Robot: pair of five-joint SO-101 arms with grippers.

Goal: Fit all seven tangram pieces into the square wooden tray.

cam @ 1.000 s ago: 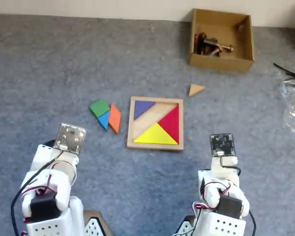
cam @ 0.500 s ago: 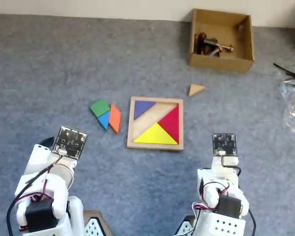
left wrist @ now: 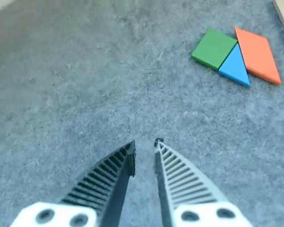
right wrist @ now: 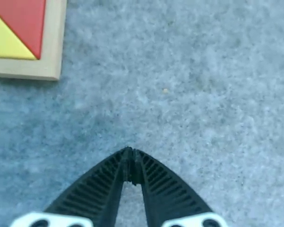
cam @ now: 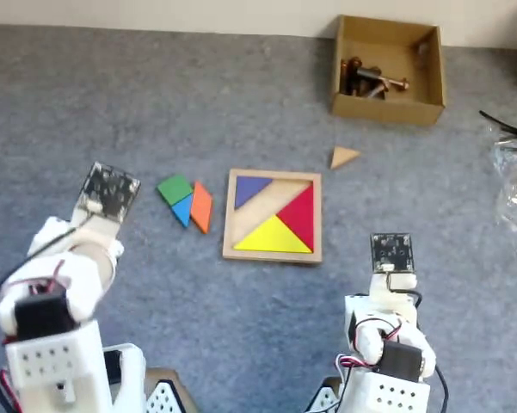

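right now, left gripper (left wrist: 144, 144): narrowly parted, holding nothing, above the grey-carpeted table (cam: 86, 95) toward its left edge, near the three loose coloured pieces but apart from them.
right gripper (right wrist: 129, 152): closed tip to tip, holding nothing, above the table just off the tray's near right corner.
square wooden tray (cam: 273, 256): flat at mid-table, partly filled, with a diagonal band of bare floor between purple and the red-yellow pair.
purple triangle (cam: 249, 189): in the tray's far left corner.
red triangle (cam: 301, 213): in the tray, along its right edge.
yellow triangle (cam: 273, 234): in the tray, along its near edge, touching the red one.
green square (cam: 175, 188): on the table left of the tray, touching the blue triangle.
blue triangle (cam: 183, 209): wedged between green square and orange parallelogram.
orange parallelogram (cam: 201, 206): just beside the tray's left edge, apart from it.
plain wooden triangle (cam: 343, 157): on the table beyond the tray's far right corner.
cardboard box (cam: 385, 107): at the table's far edge, toward the right, with small metal parts (cam: 366, 79) inside.
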